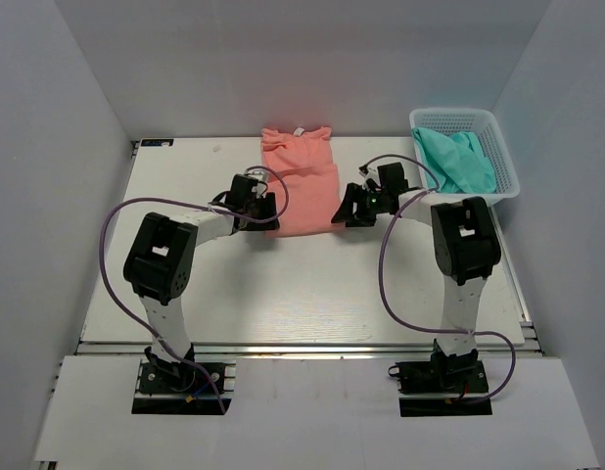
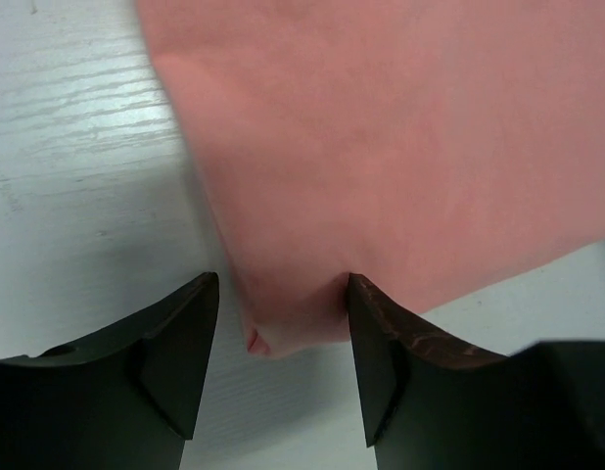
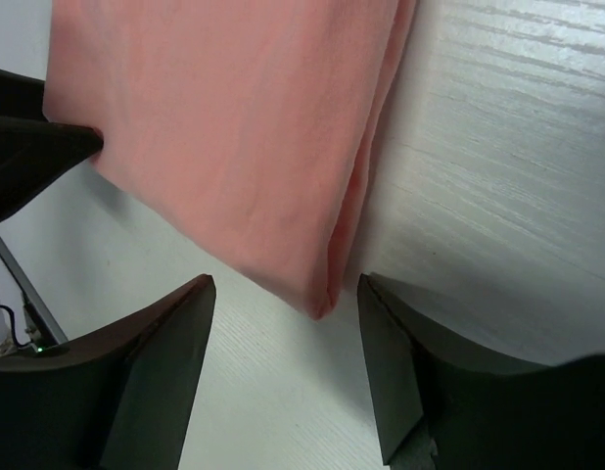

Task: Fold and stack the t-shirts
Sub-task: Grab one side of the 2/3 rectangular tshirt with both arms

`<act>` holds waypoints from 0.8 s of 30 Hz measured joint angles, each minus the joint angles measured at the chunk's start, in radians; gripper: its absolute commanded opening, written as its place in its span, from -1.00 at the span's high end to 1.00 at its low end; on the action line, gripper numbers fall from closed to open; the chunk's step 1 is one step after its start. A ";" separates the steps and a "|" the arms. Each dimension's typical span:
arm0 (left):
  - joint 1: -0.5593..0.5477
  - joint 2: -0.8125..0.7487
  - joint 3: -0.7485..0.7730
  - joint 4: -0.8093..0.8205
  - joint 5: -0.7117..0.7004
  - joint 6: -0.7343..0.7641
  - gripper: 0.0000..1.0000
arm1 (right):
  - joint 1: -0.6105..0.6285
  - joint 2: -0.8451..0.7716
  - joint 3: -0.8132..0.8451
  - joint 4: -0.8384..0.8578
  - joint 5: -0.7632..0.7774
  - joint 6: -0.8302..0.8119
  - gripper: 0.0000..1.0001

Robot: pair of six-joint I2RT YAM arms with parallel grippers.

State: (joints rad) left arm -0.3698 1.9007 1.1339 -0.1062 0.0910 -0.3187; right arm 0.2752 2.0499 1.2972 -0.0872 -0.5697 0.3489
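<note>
Left gripper [image 2: 281, 284] and right gripper [image 3: 286, 282], both spread, each straddle a near corner of the folded salmon-pink t-shirt [image 1: 301, 181]; teal-green t-shirt [image 1: 459, 162] lies in basket [image 1: 457, 117].

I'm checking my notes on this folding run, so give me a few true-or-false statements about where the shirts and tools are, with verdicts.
1. The teal shirt lies in the basket. True.
2. The pink shirt is spread out flat with its sleeves out. False: it is folded into a narrow strip, and the right wrist view shows a doubled edge.
3. The left tool is shut on the pink shirt. False: its fingers stand apart, with the shirt's near left corner between them.
4. The right tool is open at the pink shirt's near right corner. True.
</note>
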 measured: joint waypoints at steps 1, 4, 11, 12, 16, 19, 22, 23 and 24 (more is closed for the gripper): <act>0.000 0.004 0.000 0.006 0.007 0.001 -0.30 | 0.000 0.005 0.000 0.010 -0.004 0.008 -0.28; 0.000 0.009 -0.003 0.021 0.027 -0.003 -0.03 | -0.001 0.020 -0.002 0.035 -0.013 0.021 0.01; 0.000 0.019 -0.024 0.050 0.092 -0.003 1.00 | -0.002 0.037 -0.031 0.052 -0.032 0.031 0.82; 0.000 0.010 -0.043 0.063 0.107 -0.003 1.00 | -0.002 0.032 -0.046 0.057 -0.044 0.032 0.96; -0.004 -0.095 -0.159 0.053 0.164 -0.006 1.00 | -0.002 -0.064 -0.162 0.049 -0.058 0.016 1.00; -0.019 -0.235 -0.259 0.028 0.235 -0.008 1.00 | 0.001 -0.201 -0.262 0.008 -0.080 0.001 1.00; -0.032 -0.414 -0.335 0.013 0.333 -0.009 1.00 | 0.002 -0.373 -0.337 -0.022 -0.114 -0.020 1.00; -0.036 -0.483 -0.353 0.010 0.374 -0.011 1.00 | 0.002 -0.428 -0.356 -0.033 -0.123 -0.025 1.00; -0.040 -0.536 -0.364 0.006 0.406 -0.012 1.00 | 0.001 -0.488 -0.374 -0.042 -0.133 -0.032 1.00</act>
State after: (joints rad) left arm -0.4095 1.3643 0.7696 -0.1001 0.4973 -0.3309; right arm 0.2764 1.5623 0.9234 -0.1295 -0.7029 0.3164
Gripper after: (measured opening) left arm 0.025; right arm 0.014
